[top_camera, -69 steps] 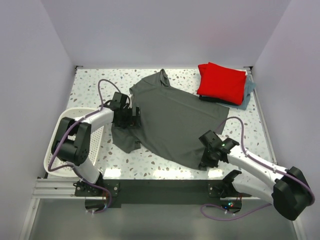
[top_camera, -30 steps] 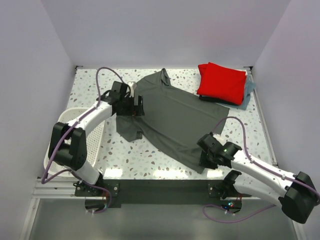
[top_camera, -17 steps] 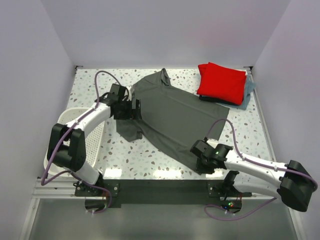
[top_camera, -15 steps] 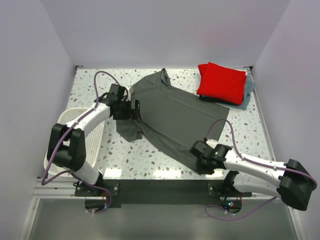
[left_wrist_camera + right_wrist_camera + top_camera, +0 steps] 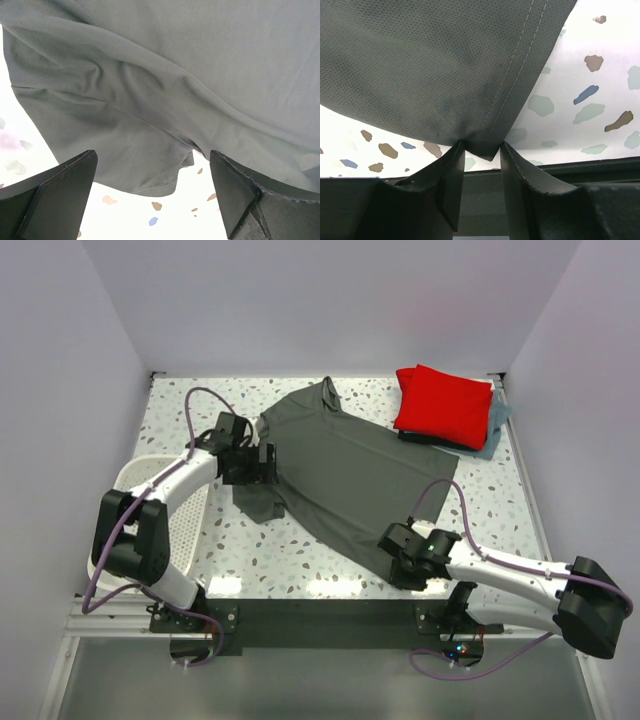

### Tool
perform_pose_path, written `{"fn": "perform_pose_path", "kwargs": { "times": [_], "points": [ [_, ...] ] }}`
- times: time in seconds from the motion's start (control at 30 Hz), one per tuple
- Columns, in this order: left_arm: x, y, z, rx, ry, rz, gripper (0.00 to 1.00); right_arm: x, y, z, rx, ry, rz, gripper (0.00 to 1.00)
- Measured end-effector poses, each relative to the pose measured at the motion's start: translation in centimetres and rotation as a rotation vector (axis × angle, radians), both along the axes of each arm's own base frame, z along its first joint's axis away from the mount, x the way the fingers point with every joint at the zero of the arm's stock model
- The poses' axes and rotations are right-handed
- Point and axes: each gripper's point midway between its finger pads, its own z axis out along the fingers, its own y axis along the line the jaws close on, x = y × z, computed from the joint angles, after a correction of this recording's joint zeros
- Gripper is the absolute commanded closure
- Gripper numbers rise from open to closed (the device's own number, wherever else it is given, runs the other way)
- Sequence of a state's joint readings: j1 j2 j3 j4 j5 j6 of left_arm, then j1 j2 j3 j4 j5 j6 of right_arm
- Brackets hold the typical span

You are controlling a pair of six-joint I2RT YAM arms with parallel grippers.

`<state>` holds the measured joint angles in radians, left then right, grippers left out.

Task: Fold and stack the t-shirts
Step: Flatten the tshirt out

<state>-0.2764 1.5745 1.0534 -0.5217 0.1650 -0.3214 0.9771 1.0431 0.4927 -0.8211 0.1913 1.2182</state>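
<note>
Your left pincer [image 5: 262, 464] stands wide over the sleeve of the dark grey t-shirt [image 5: 350, 475], spread mid-table. Your right pincer [image 5: 481, 165] pinches its hem corner at the near edge. Red t-shirt [image 5: 445, 405] tops the far-right corner stack.

Robot lab cell, plain white walls [image 5: 330, 300], speckled terrazzo table [image 5: 180, 405], aluminium rail [image 5: 110, 615]

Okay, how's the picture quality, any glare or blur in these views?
Top view: sharp and evenly lit, with bright glare patches on the table's near edge. Left wrist: the table is blown out almost white at lower left, the grey shirt shows soft shadowed folds, and the near fingers look dark. Right wrist: the shirt's weave and hem stitching are crisp, no glare.
</note>
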Motion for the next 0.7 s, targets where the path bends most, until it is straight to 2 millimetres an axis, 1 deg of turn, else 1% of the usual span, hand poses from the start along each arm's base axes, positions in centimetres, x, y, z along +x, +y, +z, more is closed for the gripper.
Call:
{"fn": "perform_pose_path", "kwargs": {
  "times": [0.1,0.17,0.2,0.23,0.27,0.33,0.4,0.57,0.63,0.7],
  "points": [
    [-0.2,0.1,-0.1,0.001,0.004,0.002,0.0,0.0,0.0,-0.1,0.002,-0.002,-0.002,0.66],
    [-0.2,0.1,0.0,0.001,0.001,0.001,0.0,0.0,-0.1,-0.1,0.005,-0.003,-0.002,0.73],
    [-0.2,0.2,0.1,0.002,-0.001,0.001,0.01,-0.1,-0.1,-0.1,0.007,-0.004,-0.003,0.77],
    [-0.3,0.3,0.1,0.007,-0.003,0.001,0.01,-0.1,-0.1,-0.1,0.008,-0.005,-0.005,0.88],
    [-0.4,0.4,0.0,0.015,-0.004,0.001,0.01,-0.1,-0.1,-0.1,0.01,-0.006,-0.007,0.94],
    [-0.9,0.8,-0.2,0.032,-0.001,-0.001,0.02,-0.1,-0.1,-0.1,0.017,-0.009,-0.02,1.0],
    [-1.7,1.2,-0.6,0.046,0.011,-0.001,0.02,-0.1,-0.2,-0.1,0.026,-0.013,-0.036,1.0],
    [-4.1,1.4,-2.7,0.064,0.076,-0.021,0.02,-0.2,-0.4,0.0,0.059,-0.033,-0.077,1.0],
    [-5.0,1.2,-3.5,0.056,0.102,-0.033,0.02,-0.3,-0.6,0.0,0.069,-0.038,-0.092,1.0],
    [-5.4,0.6,-3.9,0.042,0.12,-0.048,0.02,-0.3,-0.8,0.0,0.077,-0.044,-0.105,1.0]
  ]
}}
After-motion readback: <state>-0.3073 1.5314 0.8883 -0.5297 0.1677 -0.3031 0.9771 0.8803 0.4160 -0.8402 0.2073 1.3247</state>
